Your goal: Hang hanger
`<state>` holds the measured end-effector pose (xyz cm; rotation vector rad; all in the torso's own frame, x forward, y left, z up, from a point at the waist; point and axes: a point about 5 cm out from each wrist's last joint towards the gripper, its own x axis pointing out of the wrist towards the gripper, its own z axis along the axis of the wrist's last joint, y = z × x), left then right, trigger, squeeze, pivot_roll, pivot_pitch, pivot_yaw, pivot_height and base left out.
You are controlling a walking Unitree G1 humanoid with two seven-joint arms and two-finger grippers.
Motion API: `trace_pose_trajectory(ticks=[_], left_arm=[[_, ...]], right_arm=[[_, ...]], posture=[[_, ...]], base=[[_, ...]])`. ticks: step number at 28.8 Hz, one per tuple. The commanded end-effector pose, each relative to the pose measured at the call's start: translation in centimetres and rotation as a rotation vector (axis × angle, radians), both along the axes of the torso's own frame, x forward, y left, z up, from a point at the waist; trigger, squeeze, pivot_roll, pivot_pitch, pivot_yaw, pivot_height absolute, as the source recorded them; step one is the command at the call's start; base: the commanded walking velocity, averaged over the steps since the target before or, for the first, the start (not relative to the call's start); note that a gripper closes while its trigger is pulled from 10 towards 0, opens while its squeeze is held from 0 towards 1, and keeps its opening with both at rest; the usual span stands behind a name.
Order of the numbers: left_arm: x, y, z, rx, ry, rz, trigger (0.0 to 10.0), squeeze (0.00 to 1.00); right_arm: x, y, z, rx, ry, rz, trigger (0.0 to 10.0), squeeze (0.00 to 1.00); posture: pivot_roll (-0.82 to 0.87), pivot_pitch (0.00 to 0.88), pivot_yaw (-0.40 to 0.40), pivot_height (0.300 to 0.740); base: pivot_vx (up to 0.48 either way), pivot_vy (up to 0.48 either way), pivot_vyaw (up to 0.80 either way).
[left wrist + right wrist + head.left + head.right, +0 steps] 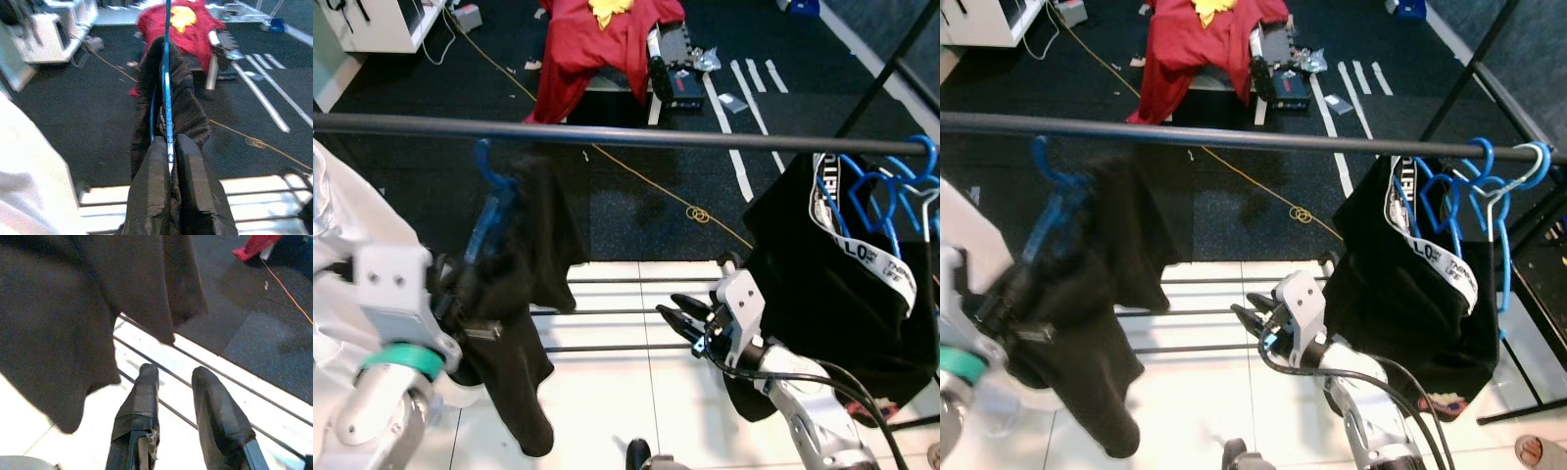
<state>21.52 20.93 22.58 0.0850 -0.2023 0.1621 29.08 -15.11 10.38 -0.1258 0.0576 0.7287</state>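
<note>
A blue hanger [492,217] carrying a dark garment [524,323] hangs at the left, its hook [483,157] just under the grey rail [636,136]; I cannot tell whether the hook touches the rail. My left gripper [172,141] is shut on the hanger's blue bar, with the garment draped on both sides of it. My right gripper [670,305] is low in the middle, to the right of the garment. It is open with nothing between its fingers [142,391] and points toward the cloth.
Several blue hangers [871,191] and a black garment with a white band [832,294] hang at the rail's right end. Thin lower rack bars [607,311] cross over white floor tiles. A red garment [597,44] is draped over a low table, and boxes and a yellow cord [636,171] lie on the dark floor beyond.
</note>
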Motion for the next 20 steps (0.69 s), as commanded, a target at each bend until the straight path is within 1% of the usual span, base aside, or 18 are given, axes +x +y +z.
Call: trace_pose_trajectory(ticks=[1,3,4,6,8,11,13,14,17,20], left_arm=[[-1.0,0.2,1.1,0.054,-0.064,0.063,0.0,0.00],[-1.0,0.2,1.1,0.054,-0.064,0.063,0.0,0.00],[-1.4,0.3,0.9,0.092,-0.059,0.095,0.0,0.00],[-2.1,0.0,-0.5,0.135,0.003,0.087,0.0,0.00],[-2.4,-0.5,-2.6,0.112,0.100,0.045,0.0,0.00],[-2.5,-0.7,-3.2,0.100,0.126,0.038,0.0,0.00],[-2.7,-0.6,-4.2,0.083,0.160,0.057,0.0,0.00],[-2.9,-0.4,-4.2,0.063,0.156,0.082,0.0,0.00],[-3.1,-0.2,-4.2,0.051,0.151,0.101,0.0,0.00],[-3.6,1.1,-3.0,-0.001,0.081,0.213,0.0,0.00]], right_arm=[[-0.4,-0.2,-0.8,-0.017,0.032,-0.009,10.0,0.00],[-0.4,-0.2,-0.8,-0.017,0.032,-0.009,10.0,0.00],[-0.3,-0.2,-0.8,-0.017,0.033,-0.009,10.0,0.00],[-0.1,-0.1,-0.8,-0.017,0.034,-0.009,10.0,0.00],[0.0,0.0,-0.9,-0.020,0.035,-0.002,10.0,0.00],[0.0,0.1,-0.9,-0.021,0.035,0.000,10.0,0.00],[0.1,0.2,-0.8,-0.022,0.031,0.004,10.0,0.00],[0.1,0.2,-0.7,-0.023,0.028,0.004,10.0,0.00],[0.2,0.2,-0.7,-0.023,0.026,0.005,10.0,0.00],[0.0,-0.2,-0.8,-0.031,0.030,0.001,10.0,0.00]], posture=[[0.00,0.191,0.002,0.740],[0.00,0.191,0.002,0.740],[0.00,0.191,0.001,0.740],[0.01,0.191,-0.003,0.740],[0.02,0.194,-0.005,0.740],[0.02,0.194,-0.005,0.740],[0.01,0.194,-0.003,0.740],[0.01,0.193,-0.004,0.740],[0.01,0.193,-0.004,0.740],[0.01,0.191,-0.009,0.740]], base=[[0.000,0.000,0.00],[0.000,0.000,0.00],[0.000,0.000,0.00],[0.000,0.000,0.00],[0.000,0.000,0.00],[0.000,0.000,0.00],[0.000,0.000,0.00],[0.000,0.000,0.00],[0.000,0.000,0.00],[0.000,0.000,0.00]])
